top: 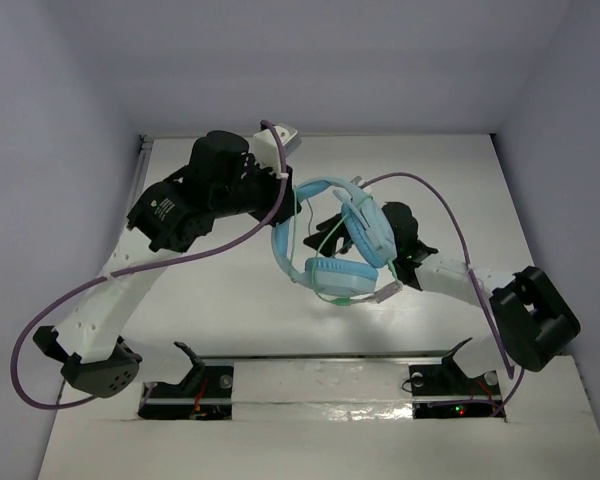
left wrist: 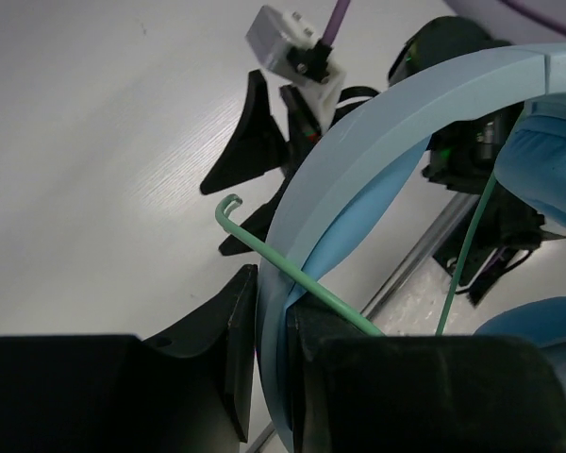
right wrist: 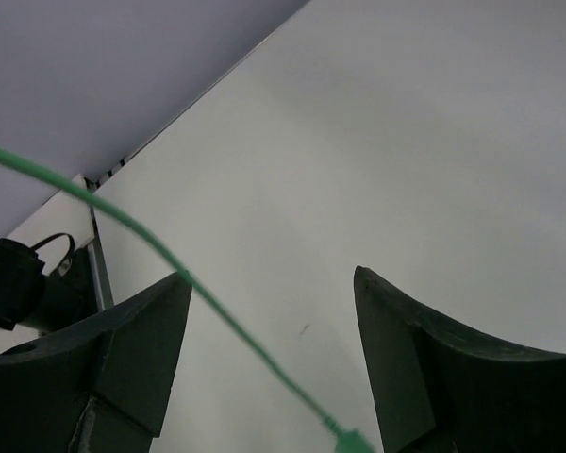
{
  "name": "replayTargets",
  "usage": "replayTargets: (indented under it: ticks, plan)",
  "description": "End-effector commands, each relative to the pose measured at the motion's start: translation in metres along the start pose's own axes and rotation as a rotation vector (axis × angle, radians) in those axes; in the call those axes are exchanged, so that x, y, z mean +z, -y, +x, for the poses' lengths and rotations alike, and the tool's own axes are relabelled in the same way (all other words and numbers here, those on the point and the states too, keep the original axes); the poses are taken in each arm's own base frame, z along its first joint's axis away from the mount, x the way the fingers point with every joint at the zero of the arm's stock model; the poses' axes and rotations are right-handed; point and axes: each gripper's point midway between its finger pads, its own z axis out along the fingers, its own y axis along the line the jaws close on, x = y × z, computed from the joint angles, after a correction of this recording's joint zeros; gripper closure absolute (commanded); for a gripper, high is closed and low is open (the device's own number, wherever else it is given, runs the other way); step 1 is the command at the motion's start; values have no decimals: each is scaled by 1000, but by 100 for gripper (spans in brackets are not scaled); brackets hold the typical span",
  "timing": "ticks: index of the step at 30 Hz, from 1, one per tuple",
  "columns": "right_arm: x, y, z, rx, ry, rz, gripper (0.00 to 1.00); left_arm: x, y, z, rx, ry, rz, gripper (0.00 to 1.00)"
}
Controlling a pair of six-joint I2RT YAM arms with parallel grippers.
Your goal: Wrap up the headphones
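Note:
The light blue headphones (top: 332,238) hang above the table's middle. My left gripper (top: 292,196) is shut on their thin band, which the left wrist view shows pinched between my jaws (left wrist: 274,359). The band (left wrist: 387,113) arcs up to the right toward the earcups (left wrist: 547,160). The pale-green cable (left wrist: 307,276) crosses over my right finger. My right gripper (top: 328,226) is open just beside the earcups. In the right wrist view (right wrist: 269,321) the cable (right wrist: 208,300) runs slantwise between the open fingers, untouched. A thicker plug-like end (right wrist: 351,440) shows at the bottom edge.
Two black mounts (top: 192,378) (top: 448,374) sit on a metal strip at the near edge. Purple arm cables (top: 450,225) loop over the table. Grey walls close the back and sides. The right gripper's black fingers (left wrist: 250,142) show beyond the band in the left wrist view.

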Motion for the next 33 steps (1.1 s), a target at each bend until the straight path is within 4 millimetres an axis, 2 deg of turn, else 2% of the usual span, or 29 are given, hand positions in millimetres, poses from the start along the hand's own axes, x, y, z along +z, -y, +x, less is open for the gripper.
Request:
replayTargets:
  ticks: [1, 3, 4, 6, 10, 15, 16, 21, 28, 33]
  plan:
    - [5, -22, -46, -149, 99, -88, 24, -28, 40, -42, -30, 149, 167, 100]
    - [4, -23, -56, -178, 111, -75, 23, -21, 41, -31, -47, 112, 184, 100]
    - [5, -21, -55, -189, 95, -68, 23, -20, 42, -27, -51, 104, 194, 100]
    - [8, -35, -62, -203, 83, -138, 23, -17, 43, -19, -58, 82, 207, 100]
    - [20, -55, -56, -140, 46, -309, 24, -20, 46, -21, -64, 87, 219, 100]
    - [24, -64, -64, -103, 86, -374, 38, -21, 46, -23, -64, 94, 216, 100]
    - [24, -69, -71, -94, 111, -391, 38, -21, 46, -21, -65, 91, 217, 100]
    - [30, -75, -83, -77, 141, -435, 37, -20, 46, -18, -60, 85, 220, 100]
    - [24, -87, -80, -40, 137, -524, 33, -19, 46, -22, -51, 100, 221, 100]
    - [35, -104, -68, -7, 110, -586, 35, -20, 47, -30, -47, 124, 227, 100]
